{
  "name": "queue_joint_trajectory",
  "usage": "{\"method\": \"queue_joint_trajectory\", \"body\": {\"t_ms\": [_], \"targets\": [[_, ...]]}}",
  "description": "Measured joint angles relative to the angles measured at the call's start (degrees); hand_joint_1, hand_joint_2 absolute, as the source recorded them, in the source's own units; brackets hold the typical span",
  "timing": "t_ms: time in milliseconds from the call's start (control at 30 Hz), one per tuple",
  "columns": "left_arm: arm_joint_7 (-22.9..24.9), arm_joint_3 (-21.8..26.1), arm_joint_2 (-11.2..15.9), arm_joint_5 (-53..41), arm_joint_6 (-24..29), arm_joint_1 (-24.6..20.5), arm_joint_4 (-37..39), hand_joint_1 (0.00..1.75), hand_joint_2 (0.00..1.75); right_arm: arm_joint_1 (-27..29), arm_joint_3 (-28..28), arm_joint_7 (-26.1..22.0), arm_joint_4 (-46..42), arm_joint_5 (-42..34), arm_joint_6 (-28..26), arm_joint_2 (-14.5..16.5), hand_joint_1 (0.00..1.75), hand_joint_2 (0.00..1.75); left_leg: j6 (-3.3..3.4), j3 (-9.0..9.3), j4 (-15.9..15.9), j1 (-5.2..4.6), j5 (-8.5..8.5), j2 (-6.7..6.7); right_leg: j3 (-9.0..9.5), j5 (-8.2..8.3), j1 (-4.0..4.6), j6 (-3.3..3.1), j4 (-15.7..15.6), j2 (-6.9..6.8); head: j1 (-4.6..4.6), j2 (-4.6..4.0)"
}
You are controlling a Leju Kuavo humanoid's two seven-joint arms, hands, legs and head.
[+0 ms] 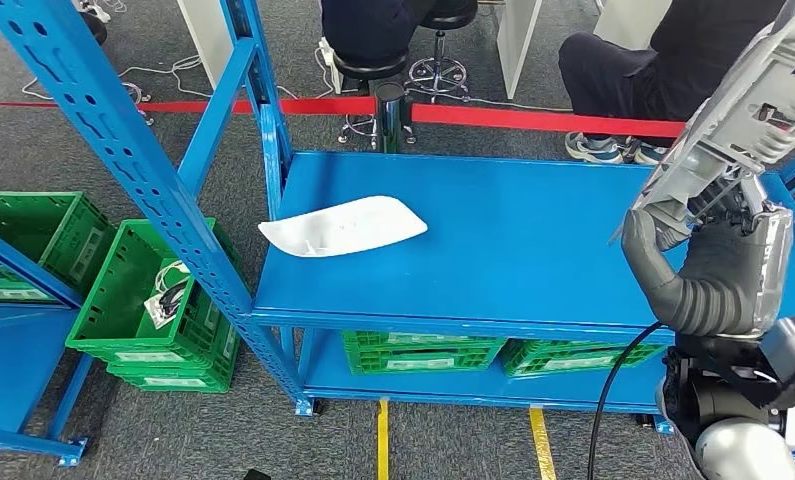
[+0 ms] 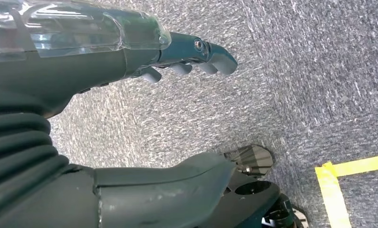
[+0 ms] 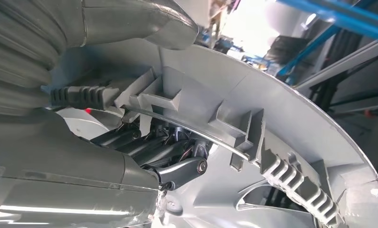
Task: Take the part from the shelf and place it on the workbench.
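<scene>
Grey plastic part [image 3: 272,137] is in my right robot hand [image 3: 130,142]: thumb over the rim, fingers curled behind the ribbed inner face, so grip looks firm. In head view the right robot hand [image 1: 718,270] is raised at the right end of the blue tabletop [image 1: 533,240], part [image 1: 743,110] sticking up above it, not yet over the surface.

Left robot hand [image 2: 187,59] hangs by my side over grey carpet, fingers loosely apart, holding nothing.

Status imo: pick done, transport mostly done, placement still to do. Need to swing part in over the tabletop, lower, let go.

White part [image 1: 343,227] already lies flat toward the tabletop's left end, well apart from my right robot hand. Plenty of free blue surface between.
</scene>
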Motion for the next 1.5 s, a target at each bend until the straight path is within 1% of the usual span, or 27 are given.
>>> {"method": "queue_joint_trajectory", "body": {"t_ms": [167,333,467,567,700,833,1033,1500], "targets": [[-0.02,0.01,0.03,0.74,-0.38,0.01,0.0,0.0,1.75,0.31,0.6,-0.96,-2.2,-1.78,0.78,0.79,1.75,1.75,0.0,0.0,0.0,0.0,0.0,-0.02,0.0,0.0,0.0,0.0,0.0,0.0,0.06,0.0],[-0.25,0.02,0.03,1.3,-1.07,0.01,0.0,0.0,1.75,1.72,2.11,-4.36,-3.96,-3.94,1.66,2.5,1.75,1.75,0.0,0.0,0.0,0.0,0.0,-0.06,0.0,-0.02,0.0,0.01,-0.01,-0.03,0.03,0.0],[-1.57,0.09,0.05,2.3,-2.26,0.03,0.0,0.0,1.75,4.28,3.88,-8.21,-5.13,-4.68,2.08,4.28,1.75,1.75,0.0,-0.03,-0.01,0.01,0.0,-0.14,0.0,-0.06,0.01,0.03,-0.01,-0.09,0.05,0.0],[-2.09,0.2,0.06,2.8,-2.91,0.03,0.0,0.0,1.75,5.87,5.19,-9.87,-5.56,-5.28,2.28,5.39,1.75,1.75,0.0,-0.02,-0.01,0.01,-0.01,-0.17,0.0,-0.06,0.02,0.02,-0.01,-0.11,0.02,0.0],[-2.42,0.28,0.07,3.38,-3.17,0.06,0.0,0.0,1.75,9.52,6.43,-13.18,-5.4,-8.55,2.87,7.05,1.75,1.75,0.0,-0.04,-0.02,0.02,-0.01,-0.26,0.0,-0.07,0.03,0.02,-0.01,-0.16,0.08,0.0],[-2.36,0.28,0.08,3.39,-2.65,0.07,0.0,0.0,1.75,13.03,7.16,-15.94,-4.48,-11.24,2.53,8.06,1.75,1.75,0.0,-0.05,-0.02,0.02,-0.01,-0.26,0.0,-0.07,0.02,0.01,-0.01,-0.16,0.08,0.0],[-1.93,0.29,0.11,3.21,-2.36,0.06,0.0,0.0,1.75,15.16,7.31,-16.59,-3.54,-12.14,2.02,8.6,1.75,1.75,0.0,-0.05,-0.02,0.01,-0.01,-0.22,0.0,-0.07,0.02,0.01,-0.01,-0.14,0.09,0.0],[-2.36,0.31,0.09,2.94,-1.95,0.06,0.0,0.0,1.75,15.35,7.61,-16.24,-3.05,-11.36,2.2,9.15,1.75,1.75,0.0,-0.05,-0.02,0.02,-0.01,-0.14,0.0,-0.07,0.02,0.01,-0.01,-0.13,0.1,0.0]]}}
